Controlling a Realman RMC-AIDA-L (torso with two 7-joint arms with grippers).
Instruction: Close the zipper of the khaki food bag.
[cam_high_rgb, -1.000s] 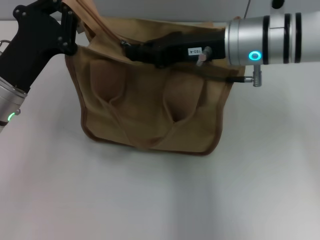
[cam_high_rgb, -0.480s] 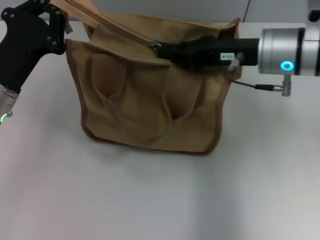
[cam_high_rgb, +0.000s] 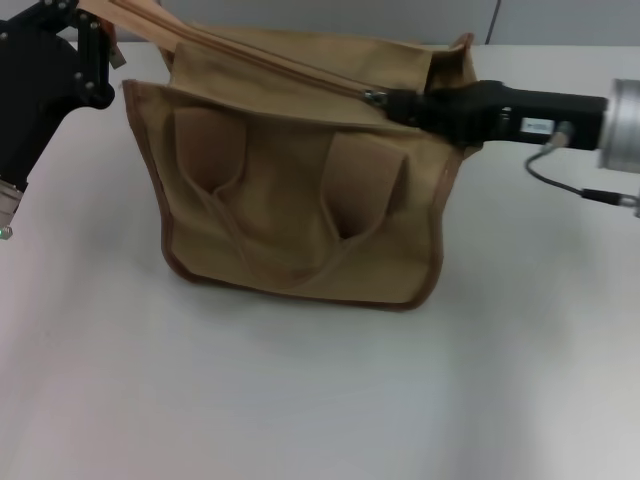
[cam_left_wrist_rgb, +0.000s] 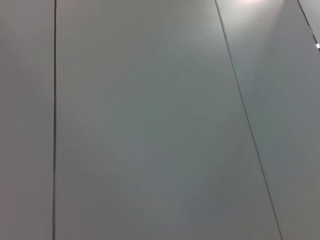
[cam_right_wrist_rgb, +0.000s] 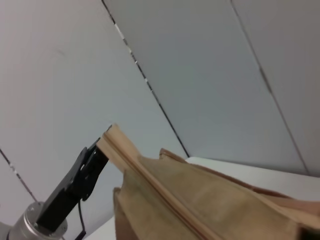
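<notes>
Right gripper has travelled rightward along the zipper since a second ago, clamped on the slider near the bag right end. Zipper long axis runs left-high to right-low. Left gripper grips the raised left zipper end
</notes>
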